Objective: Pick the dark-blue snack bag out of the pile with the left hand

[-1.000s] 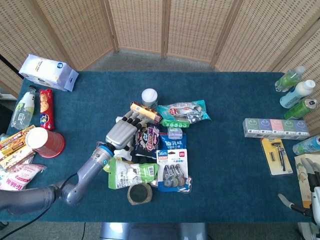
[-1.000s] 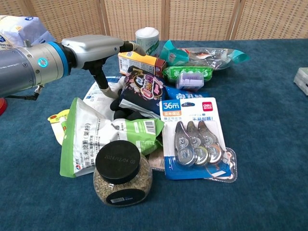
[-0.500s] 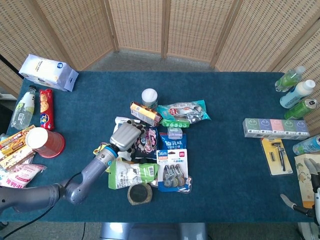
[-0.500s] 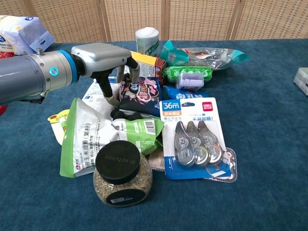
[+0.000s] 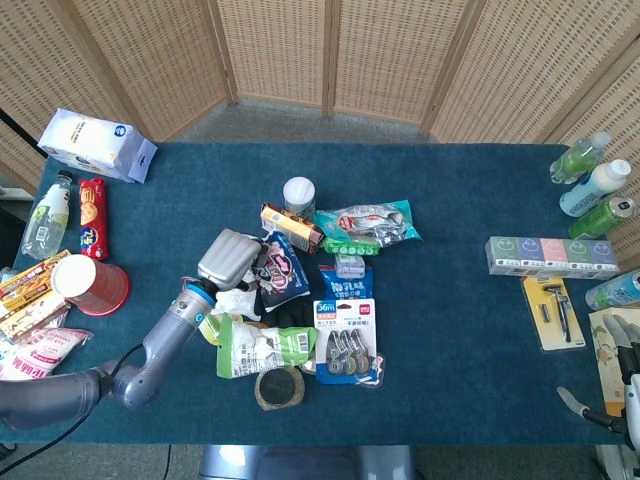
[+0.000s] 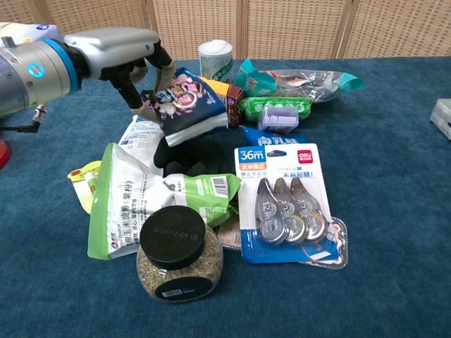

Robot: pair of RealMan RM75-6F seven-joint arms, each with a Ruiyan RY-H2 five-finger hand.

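1 hand at work: the left hand point(image 6: 120, 53) holds the dark-blue snack bag point(image 6: 189, 105) by its far-left top edge, fingers closed on the packet; the right hand point(image 5: 628, 372) is at the right edge of the head view, open and empty.
Bag to hand: the bag hangs right of and below the grip, tilted, its long axis running from the hand toward the near right.
Bag to pile: lifted above the black item point(image 6: 190, 156) and the green-and-white pouch point(image 6: 151, 201); its lower edge looks clear of them, though the chest view leaves this unsure.
Nearer arm: the left, already on it; the right is well apart.
Bag's look: glossy dark-blue foil, pink and white cartoon print, pale strip along the lower seam.
Neighbours: orange box point(image 6: 220, 90) just behind, correction-tape pack point(image 6: 285, 201) near right.
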